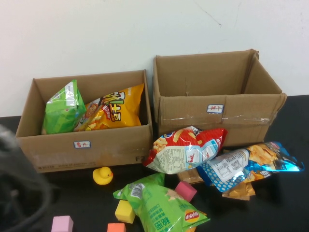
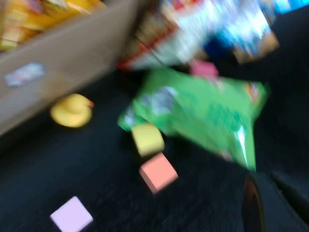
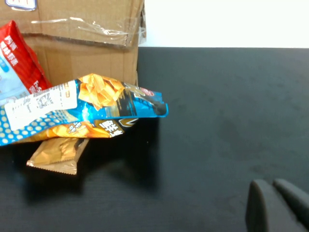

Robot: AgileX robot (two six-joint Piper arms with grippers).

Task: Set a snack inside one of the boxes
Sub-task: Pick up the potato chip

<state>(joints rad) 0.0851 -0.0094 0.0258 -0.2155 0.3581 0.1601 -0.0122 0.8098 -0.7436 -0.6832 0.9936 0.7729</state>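
Two open cardboard boxes stand at the back. The left box [image 1: 87, 145] holds a green bag [image 1: 63, 108] and a yellow bag [image 1: 116, 108]. The right box [image 1: 217, 121] looks empty. On the black table lie a green snack bag [image 1: 161, 205], a red one [image 1: 186, 147] and a blue one [image 1: 251, 162]. My left arm is a dark blur [image 1: 19, 188] at the near left. The left gripper [image 2: 273, 186] is shut and empty, high above the table. My right gripper [image 3: 271, 186] is shut and empty, beside the blue bag [image 3: 72, 108], out of the high view.
A yellow duck [image 1: 103, 175] sits before the left box. Foam blocks lie near the green bag: yellow [image 1: 124, 211], orange [image 1: 116, 228], purple [image 1: 62, 224], pink [image 1: 186, 190]. A brown packet [image 1: 239, 191] lies under the blue bag.
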